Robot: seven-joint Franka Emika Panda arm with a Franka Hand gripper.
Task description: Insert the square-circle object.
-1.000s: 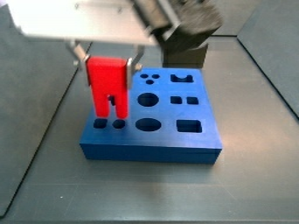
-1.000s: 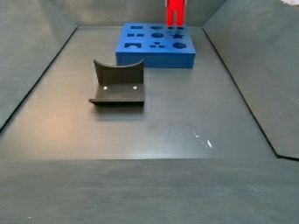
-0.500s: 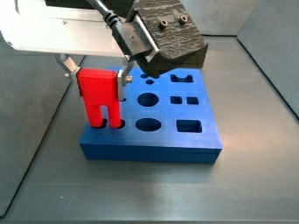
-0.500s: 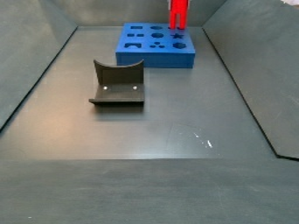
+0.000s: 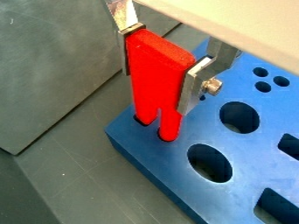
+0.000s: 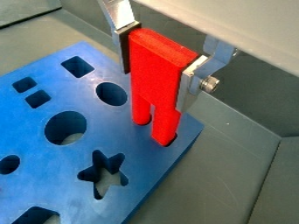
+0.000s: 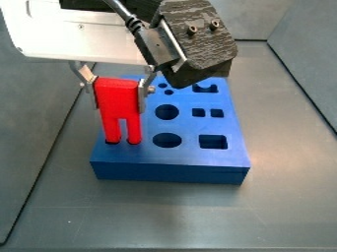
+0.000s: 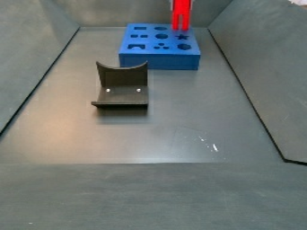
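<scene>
The square-circle object [image 7: 117, 106] is a bright red block with two legs, held upright. My gripper [image 7: 118, 87] is shut on its upper body, one silver finger [image 5: 125, 22] on each side. Its leg tips are at the two small holes in a corner of the blue board [image 7: 184, 157]. How deep they sit I cannot tell. Both wrist views show the red block [image 5: 156, 79] [image 6: 156, 79] gripped over the board [image 5: 176, 171] [image 6: 152, 162]. In a side view the red block [image 8: 181, 13] stands at the far right corner of the board [image 8: 156, 56].
A dark grey curved block [image 8: 120, 85] stands on the grey floor, apart from the board. The board has several other shaped holes, among them a star [image 6: 103, 168] and round holes [image 5: 239, 116]. Grey walls enclose the floor.
The gripper has lowered the red block and shifted it slightly sideways, bringing its legs from above the board down to the corner holes. It has stayed shut on the block.
</scene>
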